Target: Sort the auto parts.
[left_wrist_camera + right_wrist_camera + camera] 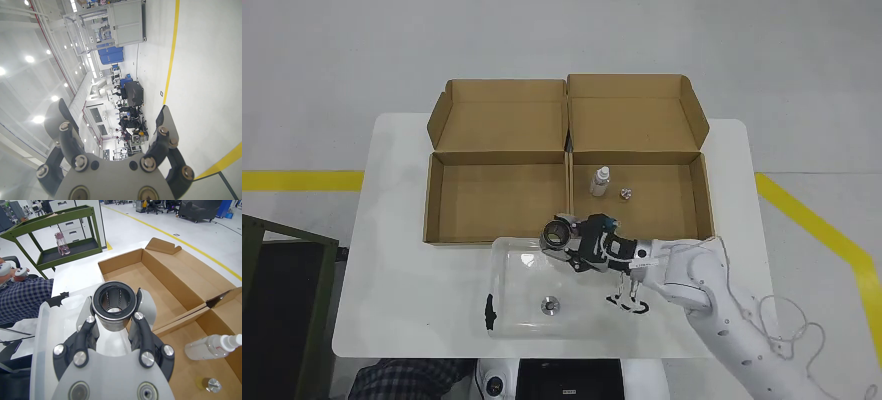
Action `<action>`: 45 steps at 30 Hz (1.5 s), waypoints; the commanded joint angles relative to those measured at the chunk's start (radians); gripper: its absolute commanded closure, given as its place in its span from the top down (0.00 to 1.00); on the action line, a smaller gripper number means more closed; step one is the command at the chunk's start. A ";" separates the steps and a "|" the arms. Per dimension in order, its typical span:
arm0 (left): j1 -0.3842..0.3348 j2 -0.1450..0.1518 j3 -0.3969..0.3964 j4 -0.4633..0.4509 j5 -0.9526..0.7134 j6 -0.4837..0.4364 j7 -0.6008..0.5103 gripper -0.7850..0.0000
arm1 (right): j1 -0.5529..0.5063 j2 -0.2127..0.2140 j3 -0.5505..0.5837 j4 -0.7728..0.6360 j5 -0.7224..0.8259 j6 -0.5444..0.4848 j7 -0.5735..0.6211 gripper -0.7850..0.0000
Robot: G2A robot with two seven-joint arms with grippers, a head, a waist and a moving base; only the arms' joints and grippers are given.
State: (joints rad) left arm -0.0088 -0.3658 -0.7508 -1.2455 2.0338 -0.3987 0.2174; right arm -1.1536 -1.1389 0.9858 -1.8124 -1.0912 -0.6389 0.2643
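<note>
My right gripper [114, 311] is shut on a steel linear bearing [114, 306] with a black end ring and ball rows inside. From above, the bearing [558, 235] hangs over the far edge of the clear plastic tray [504, 300], just short of the left cardboard box [497, 200]. A small round metal part [550, 305] lies in the tray. The right cardboard box [682, 195] holds a small spray bottle [599, 181] and a small metal piece [625, 193]. My left gripper [111, 117] is open, holds nothing and faces out over the workshop floor.
Both boxes stand side by side at the table's far half with their lids folded back. Black tape [488, 312] marks the tray's left rim. A green shelf cart [56, 237] stands beyond the table, and a person in a checked shirt [20, 296] sits near the tray's end.
</note>
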 commanded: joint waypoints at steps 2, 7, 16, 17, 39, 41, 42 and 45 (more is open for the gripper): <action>0.000 0.000 0.000 0.000 0.000 0.000 0.000 1.00 | 0.058 -0.014 -0.039 0.027 -0.016 0.032 0.017 0.00; 0.000 0.000 0.000 0.000 0.000 0.000 0.000 1.00 | 0.150 -0.038 -0.091 0.082 -0.034 0.092 0.046 0.00; 0.000 0.000 0.000 0.000 0.000 0.000 0.000 1.00 | 0.321 -0.093 -0.189 0.236 -0.065 0.203 0.094 0.00; 0.000 0.000 0.000 0.000 0.000 0.000 0.000 1.00 | 0.337 -0.100 -0.203 0.256 -0.067 0.213 0.096 0.00; 0.000 0.000 0.000 0.000 0.000 0.000 0.000 1.00 | 0.512 -0.226 -0.363 0.552 -0.093 0.332 0.141 0.00; 0.000 0.000 0.000 0.000 0.000 0.000 0.000 1.00 | 0.515 -0.232 -0.365 0.566 -0.095 0.335 0.148 0.04; 0.000 0.000 0.000 0.000 0.000 0.000 0.000 1.00 | 0.516 -0.235 -0.366 0.571 -0.095 0.335 0.149 0.06; 0.000 0.000 0.000 0.000 0.000 0.000 0.000 1.00 | 0.516 -0.242 -0.366 0.583 -0.099 0.333 0.158 0.18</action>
State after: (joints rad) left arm -0.0088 -0.3658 -0.7508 -1.2455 2.0338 -0.3987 0.2174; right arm -0.6375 -1.3791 0.6197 -1.2319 -1.1890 -0.3057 0.4202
